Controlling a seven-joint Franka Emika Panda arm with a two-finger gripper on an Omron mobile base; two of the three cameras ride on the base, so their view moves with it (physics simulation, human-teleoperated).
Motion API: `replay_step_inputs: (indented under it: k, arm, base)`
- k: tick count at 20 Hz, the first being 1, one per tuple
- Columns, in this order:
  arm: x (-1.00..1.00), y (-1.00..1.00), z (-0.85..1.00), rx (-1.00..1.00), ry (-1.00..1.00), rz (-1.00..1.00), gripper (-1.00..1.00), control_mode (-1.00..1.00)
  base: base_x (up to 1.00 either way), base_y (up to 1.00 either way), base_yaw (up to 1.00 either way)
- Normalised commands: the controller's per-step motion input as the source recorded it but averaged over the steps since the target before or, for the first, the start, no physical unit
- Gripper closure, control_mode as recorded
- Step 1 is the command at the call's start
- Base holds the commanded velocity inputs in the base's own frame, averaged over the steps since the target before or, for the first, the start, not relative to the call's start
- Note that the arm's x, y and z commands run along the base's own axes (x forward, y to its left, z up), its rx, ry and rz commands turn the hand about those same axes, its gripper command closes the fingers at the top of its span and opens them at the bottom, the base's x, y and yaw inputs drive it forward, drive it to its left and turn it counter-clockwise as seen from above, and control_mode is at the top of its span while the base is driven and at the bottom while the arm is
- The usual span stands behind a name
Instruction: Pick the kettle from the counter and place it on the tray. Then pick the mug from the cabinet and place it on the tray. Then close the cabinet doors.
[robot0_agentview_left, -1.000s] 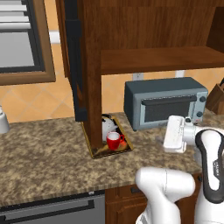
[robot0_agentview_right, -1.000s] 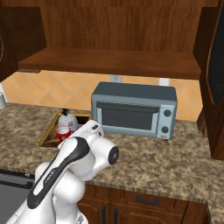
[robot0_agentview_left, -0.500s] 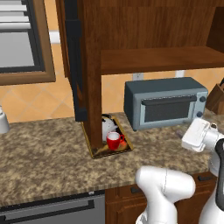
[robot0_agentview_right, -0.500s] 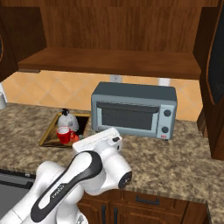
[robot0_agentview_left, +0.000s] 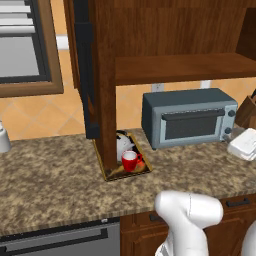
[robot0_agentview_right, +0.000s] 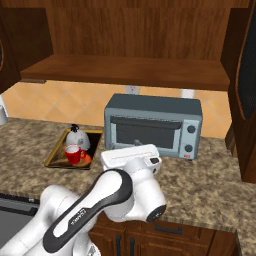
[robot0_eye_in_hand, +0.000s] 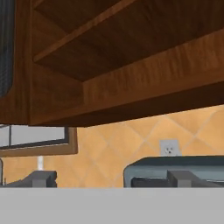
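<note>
The worktop (robot0_agentview_left: 55, 175) is speckled brown and tan granite with a dull polish. The cabinet (robot0_agentview_right: 135, 35) above it is dark reddish wood with visible grain and a satin sheen. The toaster oven (robot0_agentview_right: 152, 125) looks like matt blue-grey metal. The mug (robot0_agentview_left: 130, 160) is glossy red, beside a smooth white-grey kettle (robot0_agentview_left: 123, 144) on the gold-rimmed tray (robot0_agentview_right: 52, 158).

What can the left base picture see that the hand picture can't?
The left base view alone has the tray on the counter, with the red mug and kettle on it, and the cabinet door's black handle. Both views have the wall socket and the gripper, open. Both have the grey toaster oven, the cabinet and the window.
</note>
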Motion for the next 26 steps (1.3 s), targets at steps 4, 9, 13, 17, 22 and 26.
replay_step_inputs:
  k: [4, 9, 13, 17, 22, 26]
  arm:
    - [-0.07, -0.64, 0.04, 0.03, 0.0, -0.07, -1.0, -1.0]
    - [-0.15, -0.64, -0.05, 0.0, -0.01, -0.01, -1.0, -1.0]
    - [-0.3, -0.65, 0.1, 0.0, -0.04, -0.03, -1.0, -1.0]
    - [-0.23, -0.58, 0.14, 0.0, -0.14, -0.03, -1.0, -1.0]
    - [-0.11, -0.61, 0.27, 0.0, -0.14, -0.02, -1.0, -1.0]
    - [0.0, -0.55, 0.1, 0.0, -0.03, -0.05, -1.0, -1.0]
  base:
    - [0.0, 0.0, 0.0]
    - [0.0, 0.0, 0.0]
    - [0.0, 0.0, 0.0]
    - [0.0, 0.0, 0.0]
    - [0.0, 0.0, 0.0]
    - [0.0, 0.0, 0.0]
